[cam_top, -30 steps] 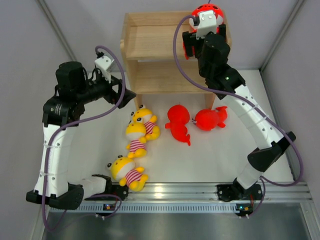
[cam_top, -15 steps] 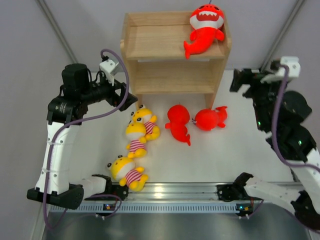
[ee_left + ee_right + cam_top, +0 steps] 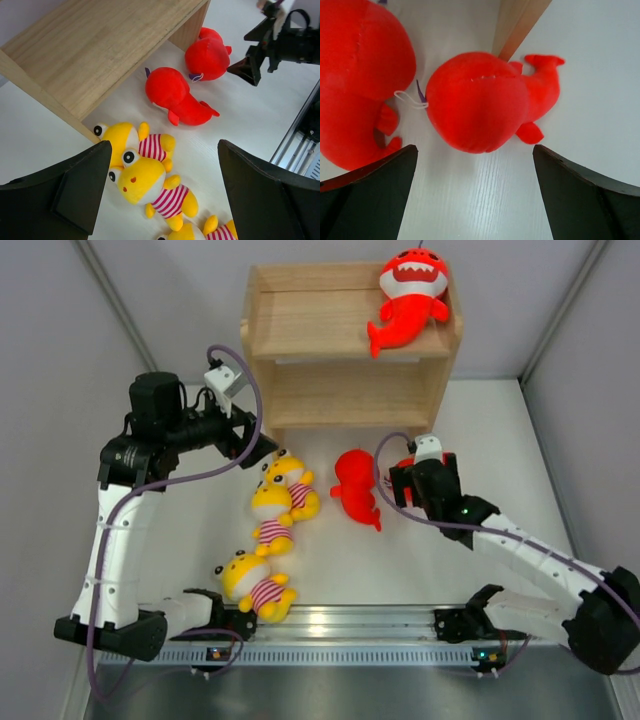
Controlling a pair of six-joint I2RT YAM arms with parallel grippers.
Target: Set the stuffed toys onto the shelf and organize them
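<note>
One red shark (image 3: 475, 102) lies on the table (image 3: 450, 560) up against the foot of the shelf's (image 3: 300, 310) right panel, with a second shark (image 3: 355, 485) just beside it. The right gripper (image 3: 474, 160) hangs over the first with its jaws wide and empty; closing there could, I'd judge, catch the wood or the neighbour, or pinch the round plush too shallowly and drop it. A second ago that arm was at the top tier's right end, where a third shark (image 3: 408, 295) now lies alone, and the left gripper (image 3: 163, 150), also wide and empty, has barely stirred above the yellow toys (image 3: 275, 505)
</note>
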